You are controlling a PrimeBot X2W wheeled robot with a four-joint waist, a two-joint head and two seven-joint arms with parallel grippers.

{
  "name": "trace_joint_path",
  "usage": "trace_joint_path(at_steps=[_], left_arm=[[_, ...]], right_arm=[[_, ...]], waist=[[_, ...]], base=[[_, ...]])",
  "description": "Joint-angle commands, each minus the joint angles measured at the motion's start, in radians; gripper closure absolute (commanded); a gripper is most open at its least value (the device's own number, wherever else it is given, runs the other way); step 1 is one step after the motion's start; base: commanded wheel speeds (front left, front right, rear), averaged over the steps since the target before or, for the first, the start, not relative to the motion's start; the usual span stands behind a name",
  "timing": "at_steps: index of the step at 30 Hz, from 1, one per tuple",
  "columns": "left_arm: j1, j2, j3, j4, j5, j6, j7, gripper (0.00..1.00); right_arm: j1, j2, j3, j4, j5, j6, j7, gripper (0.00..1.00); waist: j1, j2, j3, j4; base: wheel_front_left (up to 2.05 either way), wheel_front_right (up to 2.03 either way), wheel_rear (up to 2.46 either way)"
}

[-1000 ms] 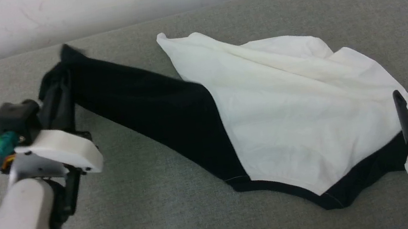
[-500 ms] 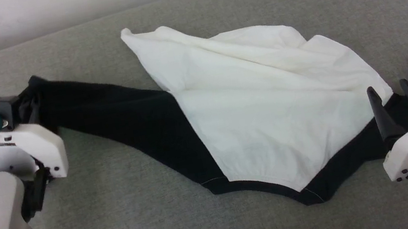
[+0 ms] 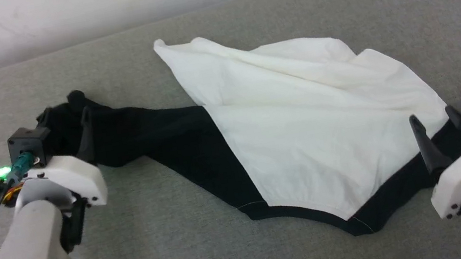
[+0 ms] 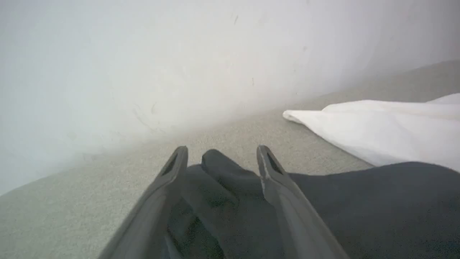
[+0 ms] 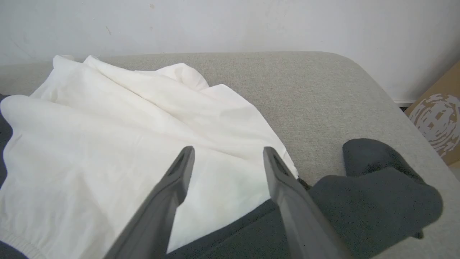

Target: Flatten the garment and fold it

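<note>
The garment (image 3: 305, 121) lies rumpled on the grey cushion, its white body in the middle and the black-trimmed neckline (image 3: 302, 212) toward me. One black sleeve (image 3: 150, 131) stretches left to a bunched end. My left gripper (image 3: 66, 114) is there and stands open, the sleeve end (image 4: 219, 169) lying loose between its fingers (image 4: 172, 169). The other black sleeve (image 5: 381, 187) is crumpled at the right. My right gripper (image 3: 431, 115) hovers open over the white body's right edge (image 5: 230, 201), holding nothing.
The grey padded surface (image 3: 145, 239) runs to a white wall (image 3: 50, 19) at the back and rounds off at the far right corner (image 5: 345, 64). A cardboard box (image 5: 436, 120) stands on the floor beyond that corner.
My left gripper has opened and let go of the sleeve, whose end now lies bunched on the cushion. The head camera has shifted. The right gripper stays open.
</note>
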Motion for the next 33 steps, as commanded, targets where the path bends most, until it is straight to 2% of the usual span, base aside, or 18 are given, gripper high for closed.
trace_joint_path(at_steps=[1,4,9,15,18,21,24,33], left_arm=[[0.011,-0.009,0.006,-0.022,0.005,0.006,-0.016,0.0],[0.074,-0.025,0.048,-0.144,0.01,0.031,-0.037,0.0],[0.29,-0.057,0.145,-0.469,0.095,0.097,-0.038,0.0],[0.544,-0.107,0.188,-0.651,0.189,0.127,-0.039,0.0],[0.616,-0.149,0.197,-0.675,0.204,0.121,-0.039,0.0],[0.639,-0.184,0.206,-0.67,0.218,0.1,-0.039,0.0],[0.639,-0.209,0.21,-0.658,0.236,0.073,-0.039,0.0],[0.631,-0.249,0.242,-0.615,0.273,0.017,-0.039,0.0]], right_arm=[[0.015,-0.007,0.001,0.005,0.009,-0.002,0.002,0.0],[0.044,-0.024,0.011,0.011,0.02,-0.002,0.023,0.0],[0.121,-0.035,0.03,0.001,0.052,-0.002,0.128,0.0],[0.213,-0.023,0.023,-0.045,0.094,-0.002,0.326,0.0],[0.237,-0.008,-0.009,-0.046,0.089,-0.002,0.409,0.0],[0.217,0.011,-0.081,-0.01,0.109,-0.002,0.428,0.0],[0.187,0.016,-0.109,0.048,0.091,-0.002,0.427,0.0],[0.142,0.018,-0.098,0.229,0.085,-0.002,0.417,0.0]], waist=[[0.0,0.0,-0.05,0.045],[0.0,0.0,-0.087,0.074],[0.0,0.0,-0.131,0.11],[0.0,0.0,-0.157,0.142],[0.0,0.0,-0.162,0.168],[0.0,0.0,-0.162,0.197],[0.0,0.0,-0.159,0.221],[0.0,0.0,-0.155,0.245]], base=[[0.0,0.0,0.0],[0.0,0.0,0.0],[0.0,0.0,0.0],[0.0,0.0,0.0],[0.0,0.0,0.0],[0.0,0.0,0.0],[0.0,0.0,0.0],[0.0,0.0,0.0]])
